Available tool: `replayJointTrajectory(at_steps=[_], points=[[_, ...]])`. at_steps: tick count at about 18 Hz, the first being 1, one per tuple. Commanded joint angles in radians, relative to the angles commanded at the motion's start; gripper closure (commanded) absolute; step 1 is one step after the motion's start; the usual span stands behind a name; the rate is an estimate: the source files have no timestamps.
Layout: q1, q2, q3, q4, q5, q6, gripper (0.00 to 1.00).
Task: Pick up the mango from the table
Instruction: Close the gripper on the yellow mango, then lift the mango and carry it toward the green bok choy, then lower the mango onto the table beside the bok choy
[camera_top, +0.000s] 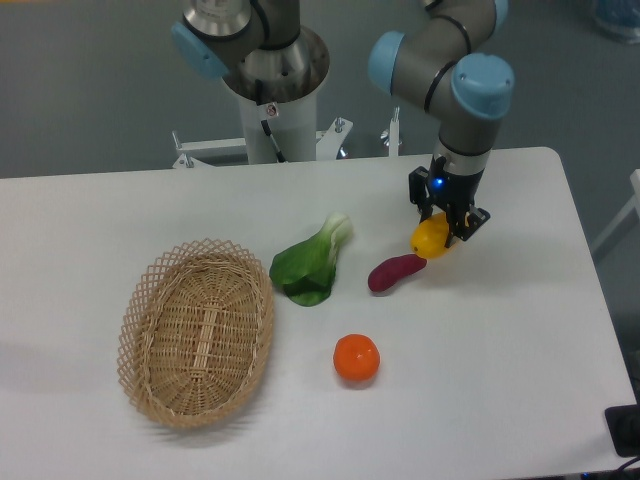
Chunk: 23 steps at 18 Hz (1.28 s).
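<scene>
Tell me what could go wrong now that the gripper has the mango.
The gripper pinches only the top of the mango, so the smooth fruit might slip out. The mango hangs right beside the sweet potato; a drop or a low sideways move could knock it.

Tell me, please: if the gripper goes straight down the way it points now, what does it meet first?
The gripper points down and is shut on the mango, so probably the mango meets the white table first, just right of the purple sweet potato. Depth is unclear from one view.
</scene>
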Motion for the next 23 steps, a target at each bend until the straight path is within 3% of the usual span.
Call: replayJointTrajectory(at_steps=[7, 10, 16, 23], points=[[-0.132, 0.032, 0.034, 0.000, -0.002, -0.213, 0.49], [-0.190, 0.041, 0.034, -0.005, 0.002, -0.241, 0.49], [-0.261, 0.109, 0.035, -0.081, 0.000, -0.284, 0.50], [-0.287, 0.107, 0.057, -0.080, 0.000, -0.333, 0.50]])
